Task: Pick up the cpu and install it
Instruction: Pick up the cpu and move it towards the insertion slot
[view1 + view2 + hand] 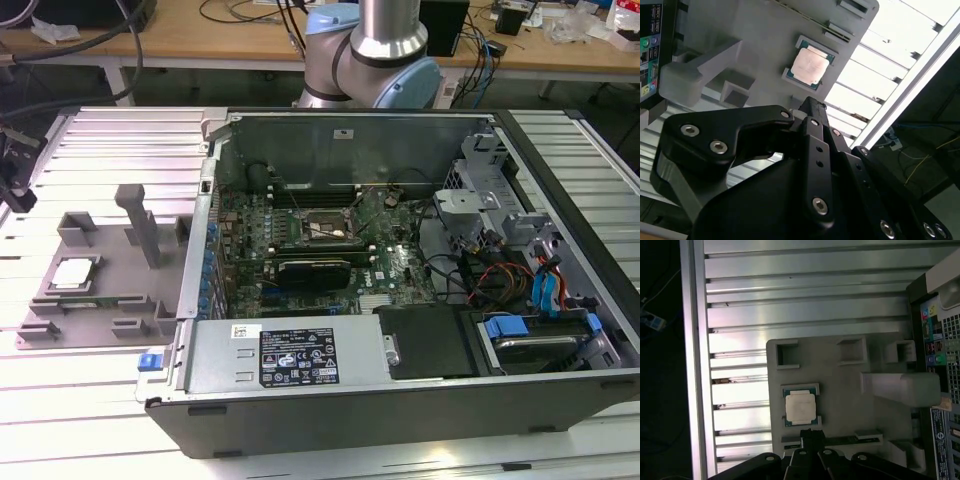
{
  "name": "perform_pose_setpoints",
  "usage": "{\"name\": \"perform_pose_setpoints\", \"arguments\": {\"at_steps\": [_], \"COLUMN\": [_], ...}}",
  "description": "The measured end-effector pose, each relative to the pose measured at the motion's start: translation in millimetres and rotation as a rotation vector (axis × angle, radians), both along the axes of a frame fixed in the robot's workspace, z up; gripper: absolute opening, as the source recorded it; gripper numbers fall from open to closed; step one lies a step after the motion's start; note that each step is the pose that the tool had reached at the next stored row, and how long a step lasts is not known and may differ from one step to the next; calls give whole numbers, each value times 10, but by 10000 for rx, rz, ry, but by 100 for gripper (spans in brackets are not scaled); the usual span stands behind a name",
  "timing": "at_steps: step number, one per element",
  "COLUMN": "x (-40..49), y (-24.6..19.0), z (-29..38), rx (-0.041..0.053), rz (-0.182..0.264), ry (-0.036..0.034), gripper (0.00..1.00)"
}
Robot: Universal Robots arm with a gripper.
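The slatted metal counter (100,400) carries an open computer case (400,400) lying on its side. The arm's base (370,50) stands behind the case. Inside the case lies the green motherboard (390,270), with the black socket frame (322,228) near its middle. Whether the frame's bracket is up or down is too small to tell.

Just beside the case, on the exterior view's left, sits a grey plastic holder (110,290) with slotted blocks and an upright post. The cpu (75,272) lies flat in a square recess of this holder, silvery top plate up, well apart from the socket.

In both wrist views the gripper (809,434) hangs above the holder, its tip near the cpu (800,407) but not touching it. The chip is still seated in its recess, so the gripper is not carrying it. The gripper is shut.

I judge the step in hand to be the approach for the pick, so the task has barely begun. A clean pick calls for centring squarely over the chip and taking it by its thin edges, level, without catching the recess walls.
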State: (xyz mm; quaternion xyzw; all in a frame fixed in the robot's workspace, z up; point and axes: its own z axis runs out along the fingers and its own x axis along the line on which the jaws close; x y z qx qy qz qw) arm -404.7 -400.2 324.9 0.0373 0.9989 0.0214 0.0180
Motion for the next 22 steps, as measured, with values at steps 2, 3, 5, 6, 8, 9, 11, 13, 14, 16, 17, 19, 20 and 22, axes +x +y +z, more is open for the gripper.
{"name": "perform_pose_setpoints", "arguments": {"at_steps": [2,3,5,6,8,9,11,13,14,16,17,19,20,22], "x": [-22,-30,-34,-34,-35,-35,-35,-35,-35,-35,-35,-35,-35,-35], "y": [0,0,2,3,3,3,3,3,3,2,3,3,3,-5], "z": [-46,-75,-158,-201,-264,-287,-348,-415,-431,-490,-509,-556,-588,-679], "rx": [0,0,1,0,0,0,1,1,1,0,0,0,0,0], "rz": [0,1,1,1,0,0,1,1,0,1,0,0,0,1], "ry": [0,0,-1,-1,1,1,-1,0,-1,1,0,3,8,21], "gripper": [11,11,11,11,11,11,11,11,11,11,11,11,11,11]}}
